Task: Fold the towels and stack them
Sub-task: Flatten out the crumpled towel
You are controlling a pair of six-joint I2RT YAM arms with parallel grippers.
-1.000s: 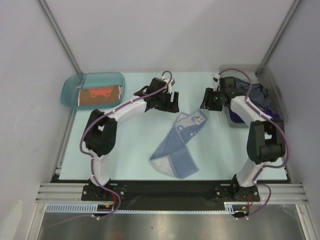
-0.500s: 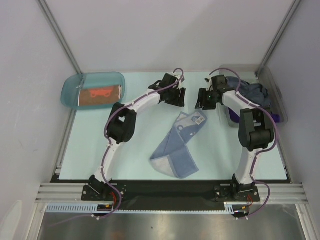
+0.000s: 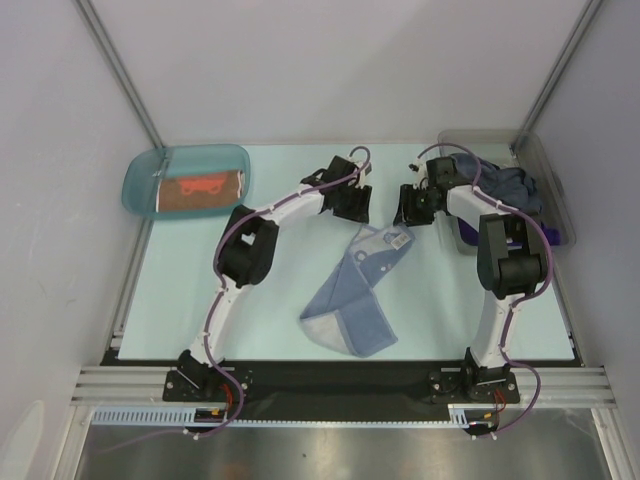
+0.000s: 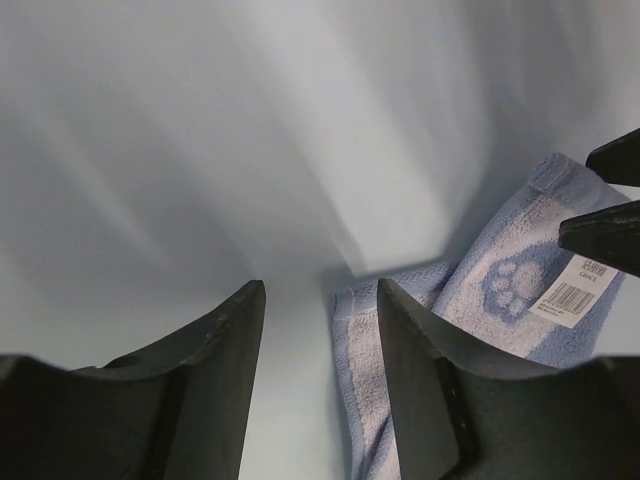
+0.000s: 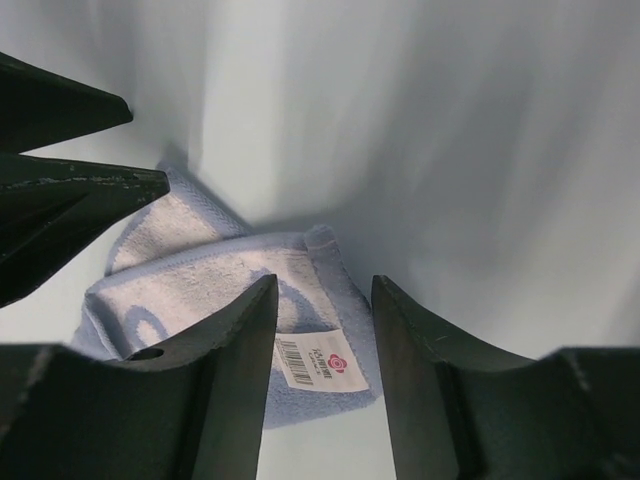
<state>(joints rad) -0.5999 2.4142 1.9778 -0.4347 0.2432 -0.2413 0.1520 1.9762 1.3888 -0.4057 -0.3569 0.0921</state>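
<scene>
Pale table (image 3: 200, 300) is carrying the grey-blue towel (image 3: 352, 290), which is lying crumpled near its centre. I am hovering the left hand (image 3: 353, 207) and the right hand (image 3: 411, 208) over its far edge, both with fingers apart, gripping nothing.

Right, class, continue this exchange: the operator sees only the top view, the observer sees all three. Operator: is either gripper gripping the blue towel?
Observer: No. The left wrist view shows the left gripper open, with the towel edge lying below its gap.
Operator: And the right one?
Observer: The right gripper is open too, above the towel's corner.
Operator: What's that white patch on the towel?
Observer: A barcode label with a small red flower mark.
</scene>
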